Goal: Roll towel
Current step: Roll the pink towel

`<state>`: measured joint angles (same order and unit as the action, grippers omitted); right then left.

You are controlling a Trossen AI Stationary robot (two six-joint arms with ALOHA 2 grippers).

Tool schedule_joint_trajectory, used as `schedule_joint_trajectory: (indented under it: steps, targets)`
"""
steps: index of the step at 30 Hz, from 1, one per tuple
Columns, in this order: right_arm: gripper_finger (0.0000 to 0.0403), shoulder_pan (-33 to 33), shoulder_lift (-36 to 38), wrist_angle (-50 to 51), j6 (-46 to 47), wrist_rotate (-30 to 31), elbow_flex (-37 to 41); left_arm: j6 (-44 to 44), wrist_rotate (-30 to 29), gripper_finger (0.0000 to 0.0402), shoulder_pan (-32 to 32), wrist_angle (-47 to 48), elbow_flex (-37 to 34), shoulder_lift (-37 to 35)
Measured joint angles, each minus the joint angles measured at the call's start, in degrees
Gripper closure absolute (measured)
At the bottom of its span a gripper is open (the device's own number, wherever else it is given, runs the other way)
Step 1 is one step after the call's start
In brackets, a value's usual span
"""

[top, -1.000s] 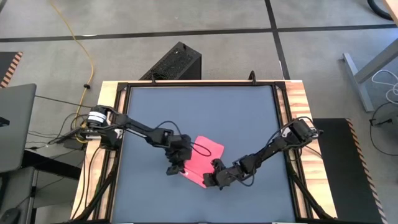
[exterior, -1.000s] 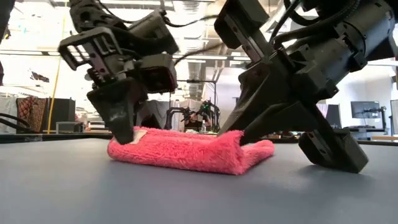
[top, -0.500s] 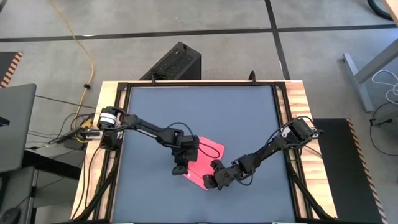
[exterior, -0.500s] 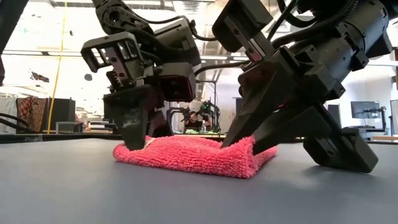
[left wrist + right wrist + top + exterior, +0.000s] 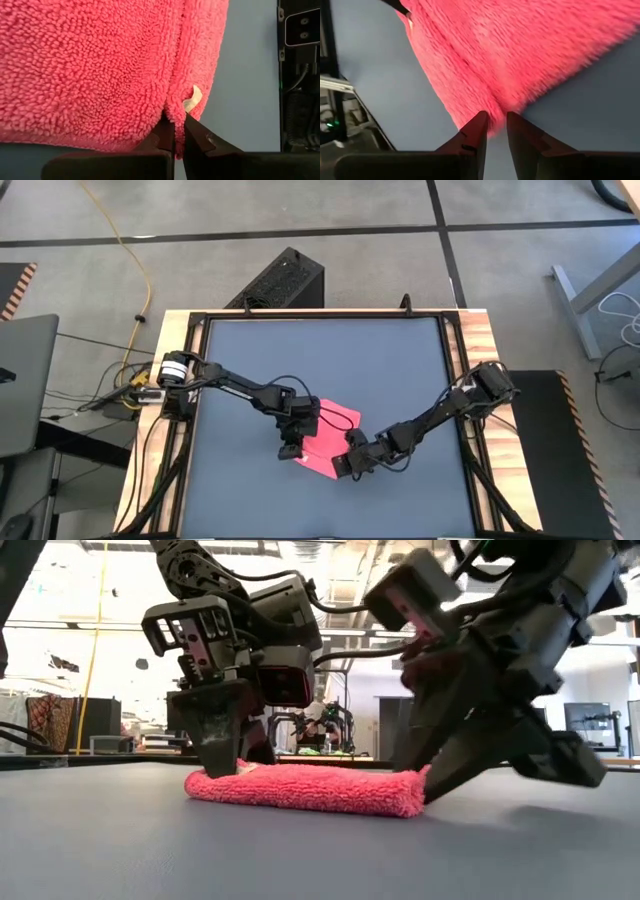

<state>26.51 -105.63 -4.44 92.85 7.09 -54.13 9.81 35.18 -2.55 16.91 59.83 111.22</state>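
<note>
The pink towel (image 5: 328, 432) lies in a low flat fold on the dark grey table (image 5: 320, 360), near its middle; it also shows in the low view (image 5: 310, 790). My left gripper (image 5: 290, 448) is shut on the towel's near left end (image 5: 222, 768), beside a small white tag (image 5: 192, 96). My right gripper (image 5: 346, 465) is part open at the towel's near right corner (image 5: 428, 788). Both arms reach in from the table's sides. My left gripper pinches the towel's edge (image 5: 172, 116) between its two fingers, next to the white tag. The fingers (image 5: 225, 745) come from above, pointing down. That end of the towel rests on the table. My right gripper has the towel's corner (image 5: 496, 111) loose between its two fingers. The fingers (image 5: 445, 775) slant down from the table's right side. The corner lies low at the table, and the towel stretches flat away from it.
The table has a wooden frame (image 5: 480, 340) along its sides. Bare tabletop (image 5: 320, 360) lies far of the towel and near of it (image 5: 300, 860). Beyond the table are a black box (image 5: 280, 280), a yellow cable (image 5: 130, 250) and a laptop (image 5: 25, 380).
My left gripper has turned a little in place, staying shut on the towel's end. My right gripper has tipped and opened a little at its corner. The towel's right end, first raised in a fold, now lies flat and low on the table.
</note>
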Motion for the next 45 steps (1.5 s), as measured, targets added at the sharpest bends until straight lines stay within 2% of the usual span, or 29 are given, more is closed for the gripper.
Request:
schedule_joint_trajectory:
  steps: [9, 11, 15, 19, 23, 28, 32, 36, 40, 45]
  targets:
    - [0.0301, 0.8, 4.3, 2.2, -4.2, -1.1, -0.1, 1.5, 0.1, 0.0401, 0.0, 0.1, 0.0, 0.0]
    - [0.0301, 1.1, 5.5, 2.0, -7.6, 0.5, -0.1, 2.1, 0.3, 0.0401, 0.0, 0.1, -0.1, 0.0]
    - [0.0301, 3.3, 7.2, -1.1, -19.5, 7.6, -0.2, 3.3, 1.5, 0.0401, 0.5, 0.1, -0.1, 0.0]
    - [0.0301, 6.2, 6.1, -5.9, -38.7, 12.7, -0.3, 4.6, 1.8, 0.0401, 1.4, 0.4, -0.1, 0.0]
    - [0.0300, 7.6, 4.4, -6.1, -48.3, 15.3, -0.3, 4.9, 2.1, 0.0401, 1.9, 0.5, -0.1, 0.0]
    - [0.0300, 7.0, 3.9, -6.3, -54.9, 14.9, -0.4, 4.9, 2.1, 0.0401, 1.9, 0.6, -0.1, 0.0]
    - [0.0300, 5.3, 3.9, -6.4, -59.7, 10.8, -0.4, 4.9, 2.1, 0.0401, 1.9, 0.5, -0.1, 0.0]
    - [0.0299, 3.4, 2.4, -7.0, -60.7, 3.7, -0.5, 4.9, 2.2, 0.0401, 1.9, 0.5, -0.1, 0.0]
    - [0.0299, 2.6, 0.2, -6.5, -61.4, 2.2, -0.9, 4.9, 2.2, 0.0401, 1.9, 0.5, -0.1, 0.0]
    - [0.0299, 2.2, 2.1, -4.1, -62.0, 2.0, -2.8, 4.9, 2.7, 0.0401, 2.0, 0.7, -0.1, 0.0]
